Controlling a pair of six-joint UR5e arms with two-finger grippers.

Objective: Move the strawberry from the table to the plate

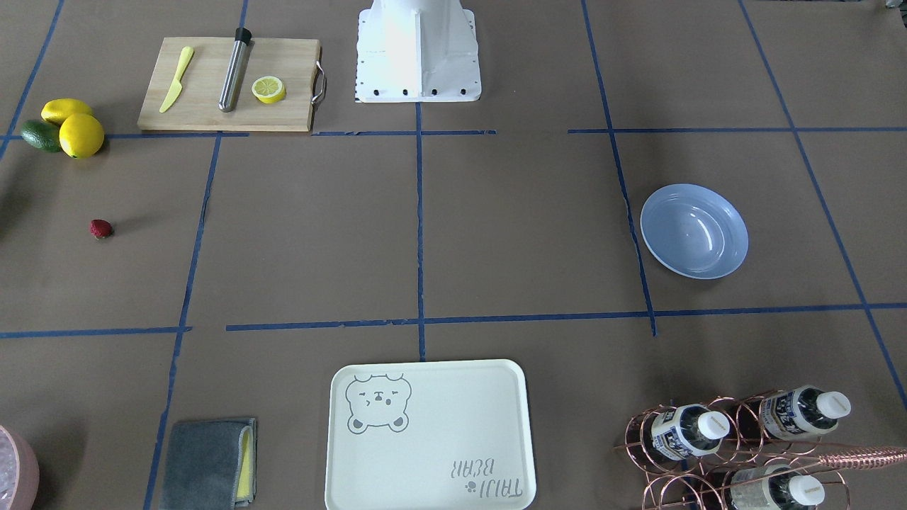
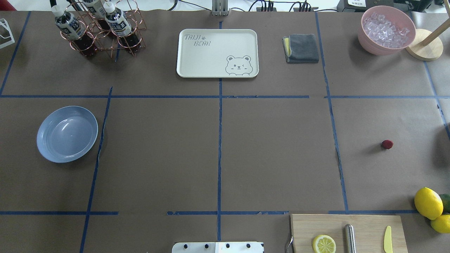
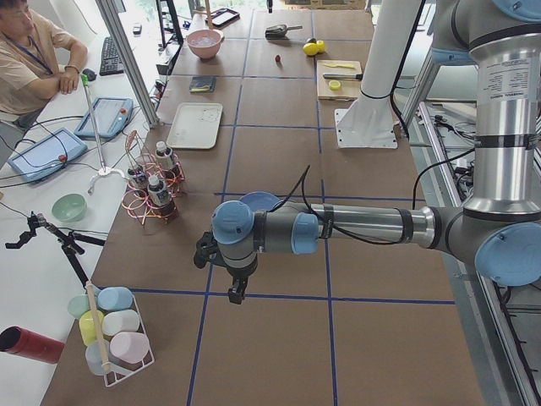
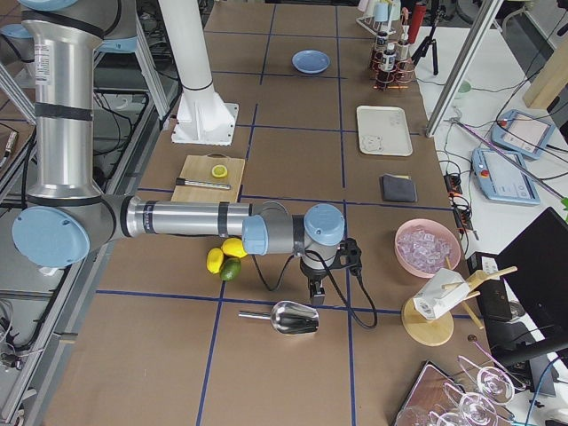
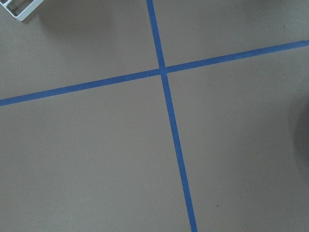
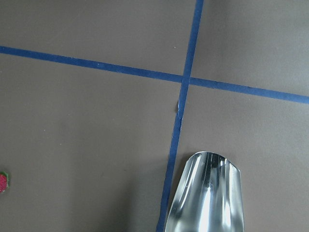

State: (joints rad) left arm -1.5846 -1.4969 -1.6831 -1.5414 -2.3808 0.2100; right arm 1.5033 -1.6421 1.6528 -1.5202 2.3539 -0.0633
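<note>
The strawberry [image 2: 387, 144] lies alone on the brown paper table [image 2: 274, 151] at the right, also seen small and red in the front view [image 1: 100, 228] and at the left edge of the right wrist view [image 6: 1, 183]. The light-blue plate [image 2: 66, 134] sits empty at the far left [image 1: 694, 230]. My left gripper [image 3: 236, 296] hangs over the table's left end, just short of the plate. My right gripper [image 4: 315, 293] hangs over the right end, above a metal scoop [image 4: 293, 317]. Both show only in the side views, so I cannot tell open from shut.
A cutting board [image 2: 348, 232] holds a lemon half, a steel rod and a yellow knife. Lemons [image 2: 428, 203] and an avocado sit near the strawberry. The bear tray [image 2: 217, 52], grey cloth [image 2: 301, 48], ice bowl [image 2: 386, 30] and bottle rack [image 2: 100, 30] line the far edge.
</note>
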